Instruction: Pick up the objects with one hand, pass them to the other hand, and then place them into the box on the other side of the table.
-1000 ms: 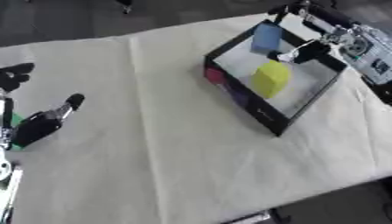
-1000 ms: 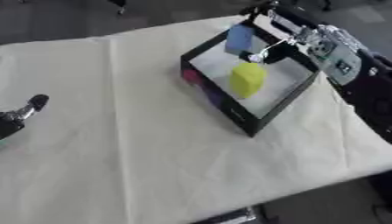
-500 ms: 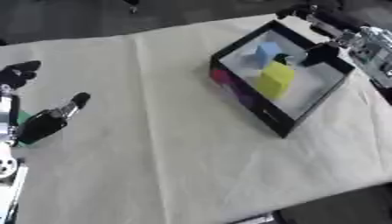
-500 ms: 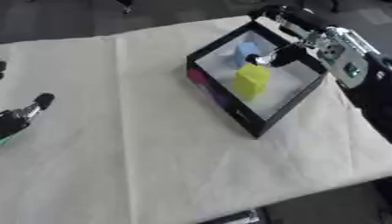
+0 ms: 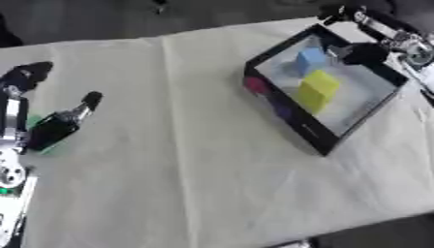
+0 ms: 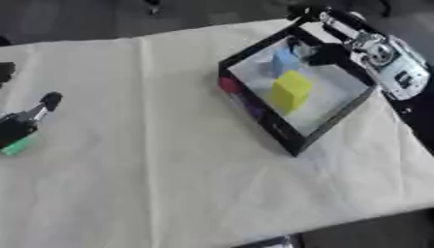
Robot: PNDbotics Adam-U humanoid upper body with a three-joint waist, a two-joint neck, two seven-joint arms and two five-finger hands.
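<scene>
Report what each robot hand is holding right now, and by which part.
The right robot hand is over the box, beside the blue block, holding nothing visible. The left robot hand seems closed over something green; which part cannot be told.

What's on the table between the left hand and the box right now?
Nothing: between the left hand and the box there is only bare cream tablecloth, seen in both eye views.

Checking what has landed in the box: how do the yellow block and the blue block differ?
The yellow block looks larger than the blue block. The yellow one lies near the middle of the box; the blue one sits toward the far corner, beside the right hand. Both are blocky solids resting on the box floor.
</scene>
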